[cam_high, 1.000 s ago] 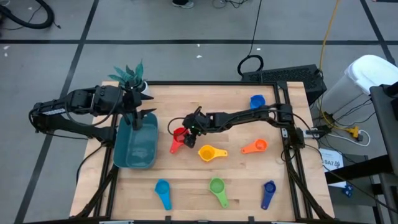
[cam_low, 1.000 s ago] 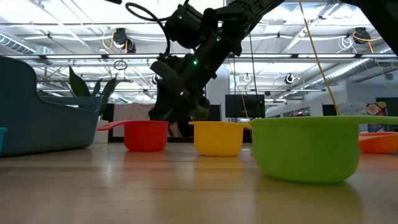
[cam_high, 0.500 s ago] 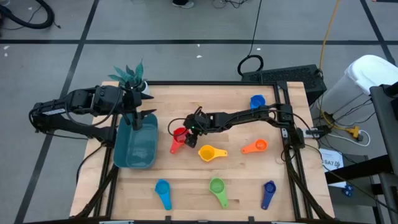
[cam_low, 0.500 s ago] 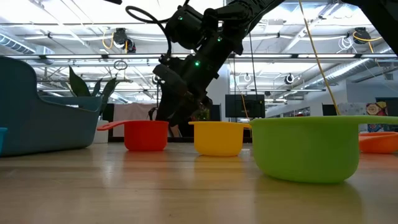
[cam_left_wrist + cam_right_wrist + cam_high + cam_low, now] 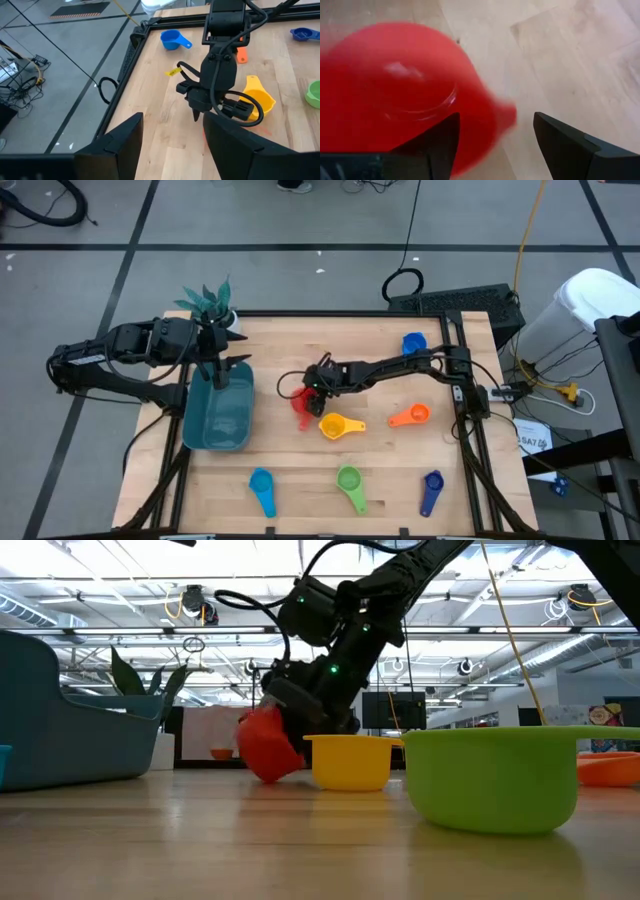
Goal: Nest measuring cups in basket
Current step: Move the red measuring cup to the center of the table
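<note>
measuring cups lie spread over the wooden table (image 5: 300, 470), and the biggest task item, the dark teal basket (image 5: 218, 416), stands at its left side with none of them visible inside it. the left arm waits at that side, its left gripper (image 5: 232, 348) hanging over the basket's far end beside a small potted plant (image 5: 207, 304); in the left wrist view its two dark fingers (image 5: 120, 145) stand well apart with nothing between them. the right arm reaches across the middle of the table, and the right gripper (image 5: 312, 385) is at the red cup (image 5: 302, 405), which in the low view is tipped on its side, lifted at one edge and close against the gripper. the right wrist view shows the red bowl filling the space at the left finger while the two fingers (image 5: 565, 145) are spread wide; whether they actually have hold of the cup cannot be told. the green cup (image 5: 349, 480) sits near the front edge, between the light blue cup (image 5: 261, 483) and the dark blue cup (image 5: 432, 483). the yellow cup (image 5: 333, 425) sits just beside the red one, with the orange cup (image 5: 414, 415) farther right. a blue cup (image 5: 413, 343) rests near the far edge.
</note>
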